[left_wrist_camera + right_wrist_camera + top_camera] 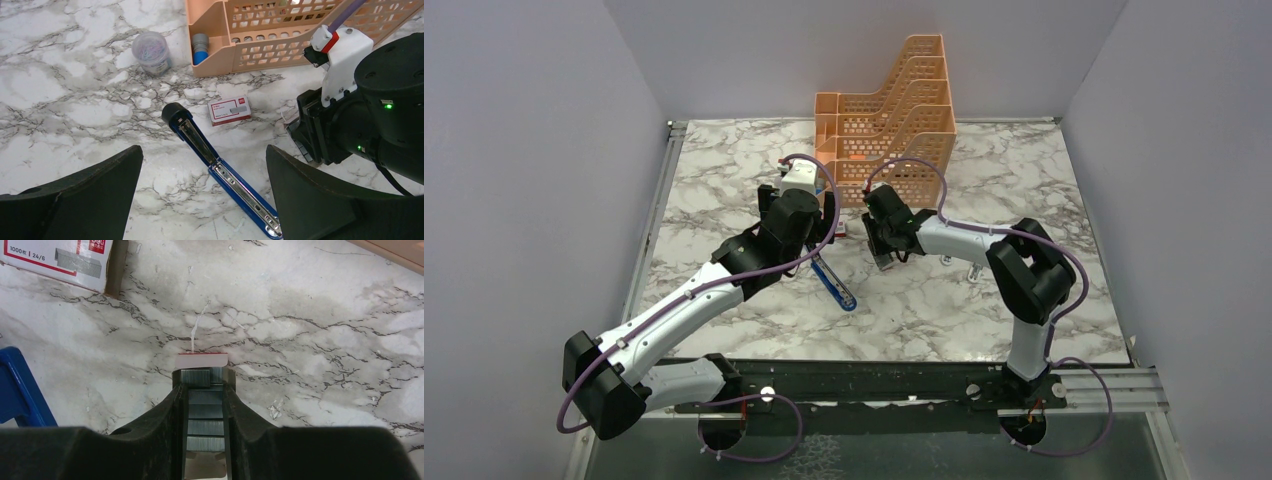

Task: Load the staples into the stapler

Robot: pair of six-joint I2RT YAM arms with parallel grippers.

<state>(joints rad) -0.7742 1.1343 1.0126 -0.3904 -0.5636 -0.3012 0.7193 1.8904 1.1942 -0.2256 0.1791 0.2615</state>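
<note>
The left gripper (204, 150) hangs with jaws spread wide and empty above the blue stapler (220, 170), which lies swung open on the marble table (75, 100), its long metal channel facing up. To the stapler's right, the right gripper (204, 380) is clamped on the staple tray (205, 407). Grey strips show between its fingers and a pinkish flap marks the tray's far end, low over the marble; whether it touches the table cannot be told. To the right of the stapler's black head lies the red-and-white staple box (229, 110), apart from it. Farther back stand a clear jar of paper clips (150, 50) and the orange desk organiser (260, 45).
</note>
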